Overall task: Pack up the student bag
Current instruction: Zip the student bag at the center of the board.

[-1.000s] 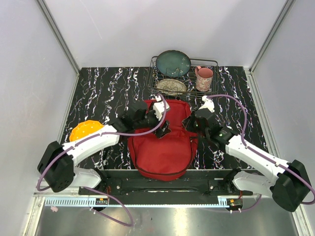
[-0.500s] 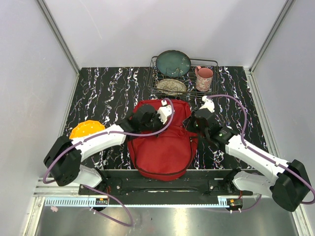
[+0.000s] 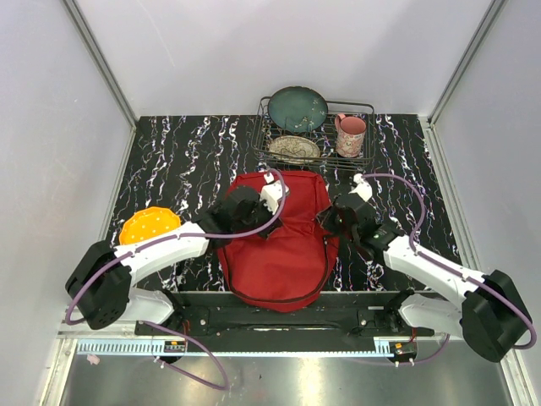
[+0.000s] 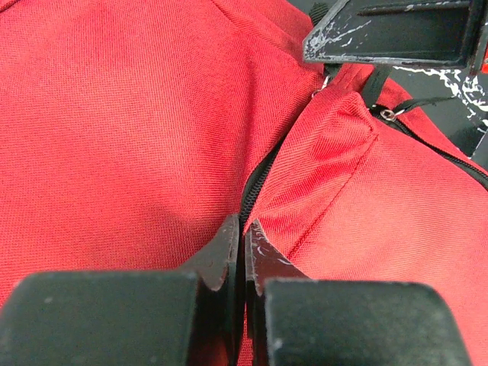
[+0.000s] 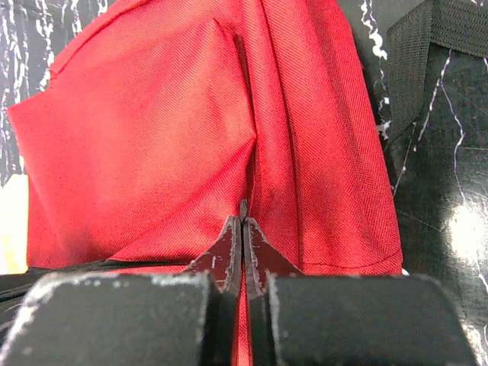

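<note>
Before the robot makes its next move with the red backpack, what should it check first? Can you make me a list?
1. Left gripper shut at the student bag's zipper line: ok. Whether it pinches anything: cannot tell.
2. Right gripper shut on a fold of the bag's cloth: ok.
3. Bag open enough for packing: not ok, no opening shows from above.
4. Dish rack behind the bag, apart from both grippers: ok.
5. Orange disc on the left, meant for packing: cannot tell.
</note>
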Controlling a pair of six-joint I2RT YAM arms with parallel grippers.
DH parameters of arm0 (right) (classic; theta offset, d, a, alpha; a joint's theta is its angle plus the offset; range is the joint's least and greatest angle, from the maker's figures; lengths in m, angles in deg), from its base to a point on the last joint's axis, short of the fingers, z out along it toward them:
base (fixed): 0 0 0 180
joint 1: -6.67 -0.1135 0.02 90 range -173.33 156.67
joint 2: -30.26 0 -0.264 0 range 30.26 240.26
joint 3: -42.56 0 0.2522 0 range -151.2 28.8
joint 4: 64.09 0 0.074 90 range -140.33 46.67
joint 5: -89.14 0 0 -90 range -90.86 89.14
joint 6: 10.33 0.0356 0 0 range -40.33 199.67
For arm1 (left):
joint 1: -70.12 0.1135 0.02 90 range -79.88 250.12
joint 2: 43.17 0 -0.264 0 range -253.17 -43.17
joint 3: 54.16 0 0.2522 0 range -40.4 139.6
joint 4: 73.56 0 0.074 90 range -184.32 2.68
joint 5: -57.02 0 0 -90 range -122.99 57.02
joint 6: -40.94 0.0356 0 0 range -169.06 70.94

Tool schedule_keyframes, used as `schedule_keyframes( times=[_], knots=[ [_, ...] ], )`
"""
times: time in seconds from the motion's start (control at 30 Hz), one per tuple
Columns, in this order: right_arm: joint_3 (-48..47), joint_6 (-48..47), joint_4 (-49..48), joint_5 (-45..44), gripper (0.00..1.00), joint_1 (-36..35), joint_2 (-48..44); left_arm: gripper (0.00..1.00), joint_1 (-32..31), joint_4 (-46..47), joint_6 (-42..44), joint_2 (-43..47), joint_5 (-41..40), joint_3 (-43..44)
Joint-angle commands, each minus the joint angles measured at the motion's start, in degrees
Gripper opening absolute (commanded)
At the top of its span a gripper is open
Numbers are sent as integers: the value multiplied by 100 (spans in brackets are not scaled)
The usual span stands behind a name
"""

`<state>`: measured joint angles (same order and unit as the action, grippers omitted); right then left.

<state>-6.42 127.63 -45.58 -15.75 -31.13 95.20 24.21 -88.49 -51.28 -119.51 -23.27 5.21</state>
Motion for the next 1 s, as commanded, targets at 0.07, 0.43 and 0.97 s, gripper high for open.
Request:
schedule_keyframes(
  times=[0.07,0.43,0.97],
  knots=[
    [-107,-322,474,-611,0,457,-88,0,197,-85,-279,233,-329,27],
    [-590,-999,912,-233,44,888,-18,38,214,-358,-709,417,109,238],
    [-793,-597,704,2717,68,1100,-879,99,302,-718,-1510,2597,-1341,-667]
  ],
)
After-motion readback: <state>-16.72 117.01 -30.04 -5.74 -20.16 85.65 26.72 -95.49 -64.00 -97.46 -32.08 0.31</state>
